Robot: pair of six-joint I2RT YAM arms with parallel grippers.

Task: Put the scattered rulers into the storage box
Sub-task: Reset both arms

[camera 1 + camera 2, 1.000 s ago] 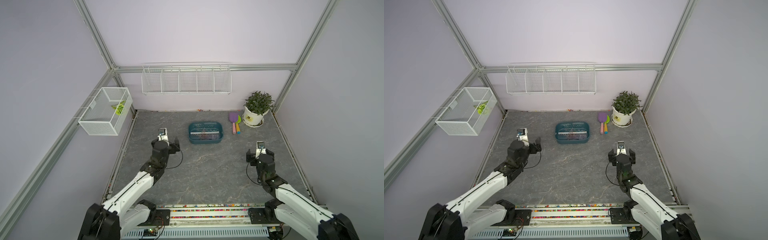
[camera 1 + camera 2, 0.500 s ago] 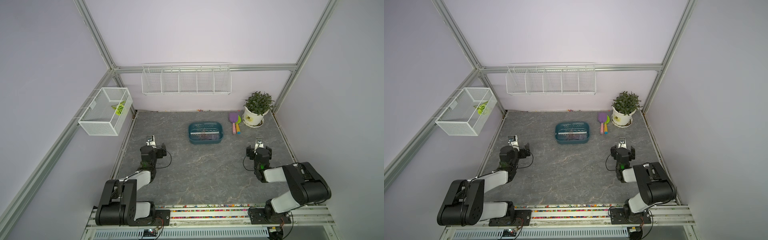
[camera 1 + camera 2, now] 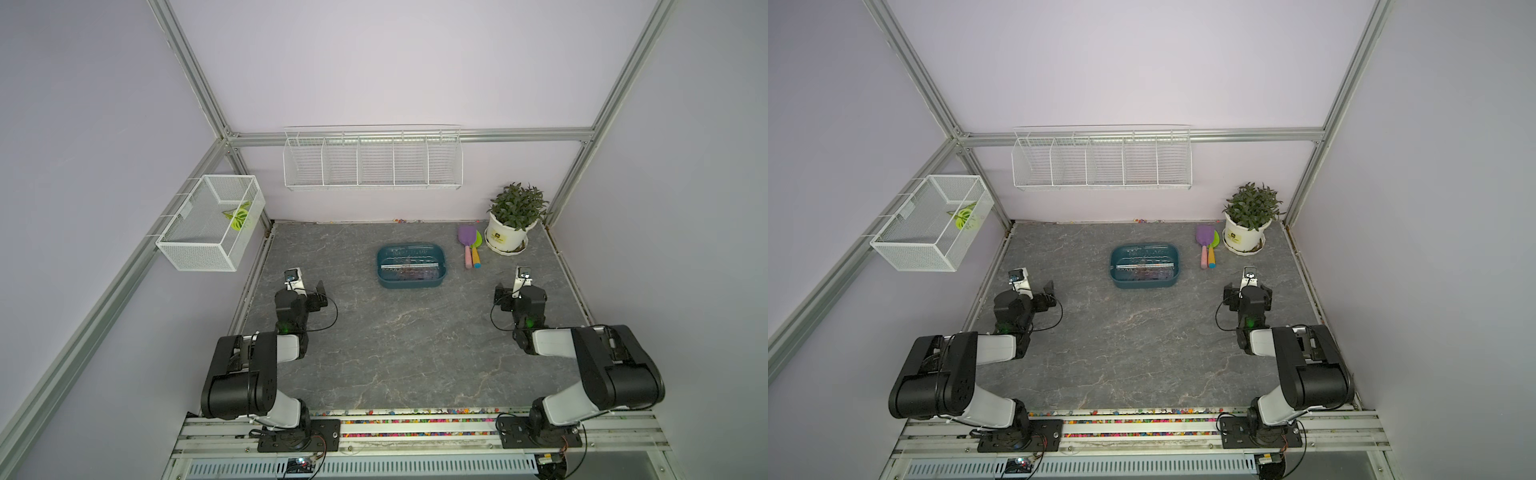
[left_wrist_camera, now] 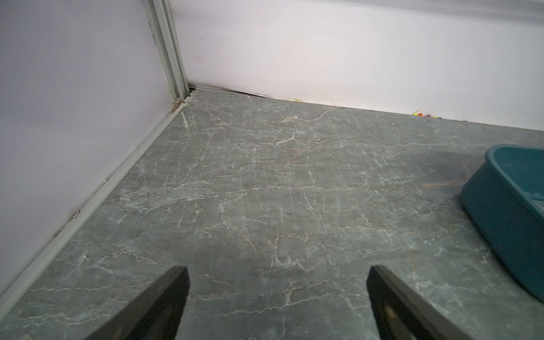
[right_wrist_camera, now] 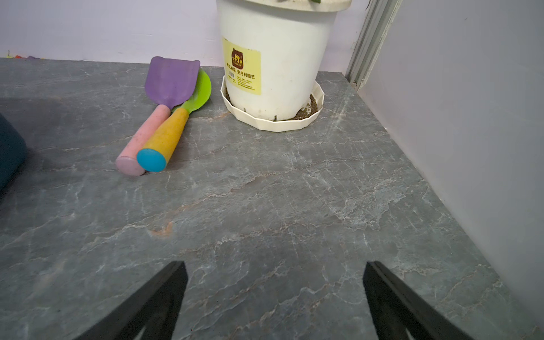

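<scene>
Inside the storage box (image 3: 411, 284): rulers (image 3: 409, 268) piled, none visible outside it | change: both arms pulled back from the box, folded | left gripper (image 4: 276, 269), right gripper (image 5: 275, 265): jaws spread wide, empty | you can likely call it done.

The tabletop (image 4: 265, 191) is veined grey stone-look, faintly glossy. The storage box (image 4: 500, 212) is smooth plastic; the purple shovel (image 5: 172, 78) matt.

Top cams overhead, whole table (image 3: 395, 353); wrist cams low, prob. sharing storage box (image 4: 500, 212).
</scene>
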